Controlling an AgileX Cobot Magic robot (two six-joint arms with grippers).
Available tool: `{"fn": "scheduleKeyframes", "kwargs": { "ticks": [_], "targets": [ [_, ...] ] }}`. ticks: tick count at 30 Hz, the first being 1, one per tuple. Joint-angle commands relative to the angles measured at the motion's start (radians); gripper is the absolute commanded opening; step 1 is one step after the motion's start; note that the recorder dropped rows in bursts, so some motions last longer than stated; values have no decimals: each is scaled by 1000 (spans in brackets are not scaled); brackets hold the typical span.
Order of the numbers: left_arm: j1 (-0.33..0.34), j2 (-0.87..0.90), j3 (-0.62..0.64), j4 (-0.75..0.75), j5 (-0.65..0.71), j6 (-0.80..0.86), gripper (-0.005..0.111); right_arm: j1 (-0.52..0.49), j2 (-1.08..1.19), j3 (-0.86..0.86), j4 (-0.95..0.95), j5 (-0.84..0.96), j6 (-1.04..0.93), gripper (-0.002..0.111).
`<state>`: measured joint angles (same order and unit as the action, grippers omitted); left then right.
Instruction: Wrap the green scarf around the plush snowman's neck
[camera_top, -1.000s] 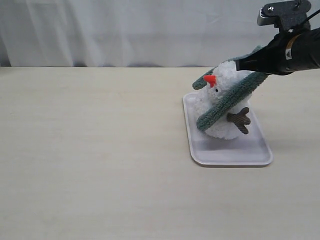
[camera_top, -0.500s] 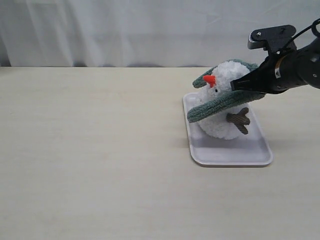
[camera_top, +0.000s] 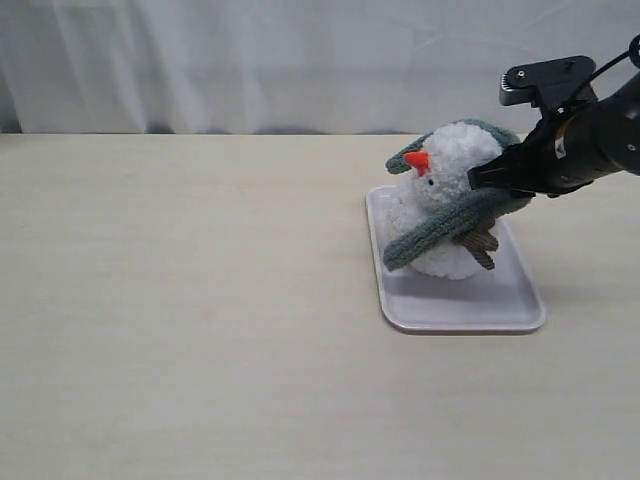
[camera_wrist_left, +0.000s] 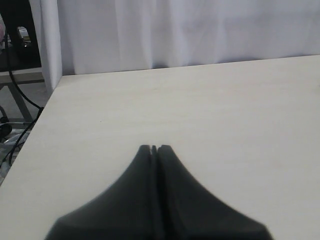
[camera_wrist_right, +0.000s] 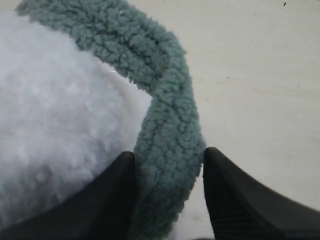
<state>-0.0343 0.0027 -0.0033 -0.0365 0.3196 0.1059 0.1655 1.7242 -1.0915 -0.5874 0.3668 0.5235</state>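
Note:
The plush snowman (camera_top: 445, 190) stands tilted on a white tray (camera_top: 470, 305), its orange nose (camera_top: 418, 160) pointing left. The green scarf (camera_top: 435, 225) runs behind the head and slants down across the front of the body to the left. My right gripper (camera_top: 480, 180) is at the snowman's right side, by the neck. In the right wrist view the scarf (camera_wrist_right: 170, 120) lies uncompressed between the spread fingers of the right gripper (camera_wrist_right: 169, 152), against the white plush (camera_wrist_right: 55, 125). The left gripper (camera_wrist_left: 154, 148) is shut and empty over bare table, out of the exterior view.
A brown twig arm (camera_top: 484, 240) sticks out under the scarf on the snowman's right. A white curtain (camera_top: 250, 60) closes the back of the table. The left wrist view shows the table's left edge (camera_wrist_left: 35, 125) with cables beyond it.
My right gripper came down from above the head to the neck. The scarf strand dropped with it and now rests across the body. The jaws have spread apart around the scarf.

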Motion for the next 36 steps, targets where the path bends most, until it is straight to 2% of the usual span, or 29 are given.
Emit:
{"fn": "scheduleKeyframes", "kwargs": {
  "ticks": [1, 8, 11, 14, 16, 18, 19, 25, 31, 36],
  "targets": [
    [4, -3, 3, -2, -11, -6, 0, 0, -39, 0, 91, 15, -76, 44],
    [4, -3, 3, -2, -11, -6, 0, 0, -119, 0, 173, 51, -117, 43],
    [4, -3, 3, -2, -11, -6, 0, 34, -149, 0, 319, 51, -302, 43],
    [4, -3, 3, -2, -11, -6, 0, 85, -151, 0, 343, 53, -379, 42],
    [4, -3, 3, -2, -11, -6, 0, 142, -151, 0, 343, 81, -459, 28],
    [4, -3, 3, -2, -11, -6, 0, 177, -151, 0, 343, 120, -554, 8],
    [4, -3, 3, -2, -11, -6, 0, 183, -151, 0, 340, 137, -570, 4],
    [4, -3, 3, -2, -11, -6, 0, 183, -111, 0, 310, 217, -552, 4],
    [4, -3, 3, -2, -11, -6, 0, 183, -39, 2, 311, 208, -523, 4],
    [4, -3, 3, -2, -11, -6, 0, 186, 10, 2, 383, 173, -546, 4]
  ]
}}
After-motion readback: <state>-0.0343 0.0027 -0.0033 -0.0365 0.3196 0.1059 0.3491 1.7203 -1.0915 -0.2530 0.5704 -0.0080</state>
